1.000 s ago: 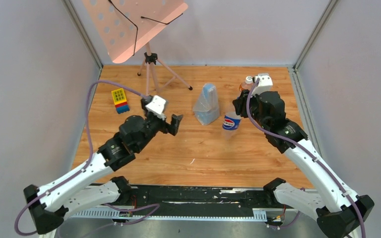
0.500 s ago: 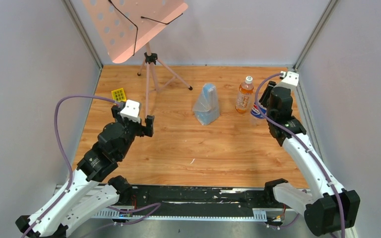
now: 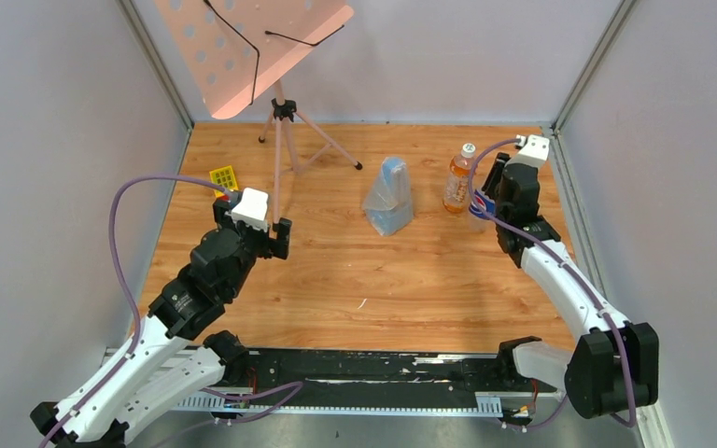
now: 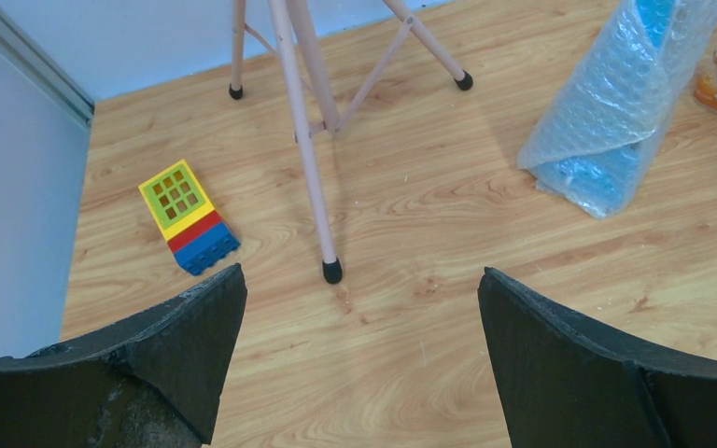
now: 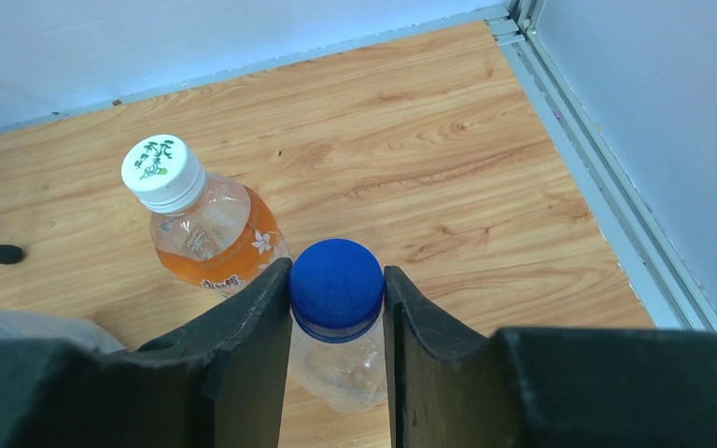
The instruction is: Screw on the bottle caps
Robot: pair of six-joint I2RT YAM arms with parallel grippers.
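Observation:
In the right wrist view my right gripper (image 5: 336,271) is shut on the blue cap (image 5: 336,289), which sits on the neck of the clear Pepsi bottle (image 5: 341,369). Just to its left stands the orange bottle (image 5: 213,233), wearing its white cap (image 5: 161,171). From above, the orange bottle (image 3: 457,182) and the Pepsi bottle (image 3: 478,207) stand side by side at the back right, with the right gripper (image 3: 484,193) over the Pepsi one. My left gripper (image 3: 280,235) hangs open over bare wood on the left, holding nothing (image 4: 362,308).
A pink stand (image 3: 282,121) has its legs (image 4: 310,159) just ahead of the left gripper. A yellow, red and blue toy block (image 4: 189,217) lies to its left. A bluish bubble-wrap bag (image 3: 389,196) stands mid-table. The enclosure rail (image 5: 607,196) runs close on the right.
The right arm has carried the Pepsi bottle from mid-table to the right, beside the orange bottle. The left arm has pulled back to the left, still open.

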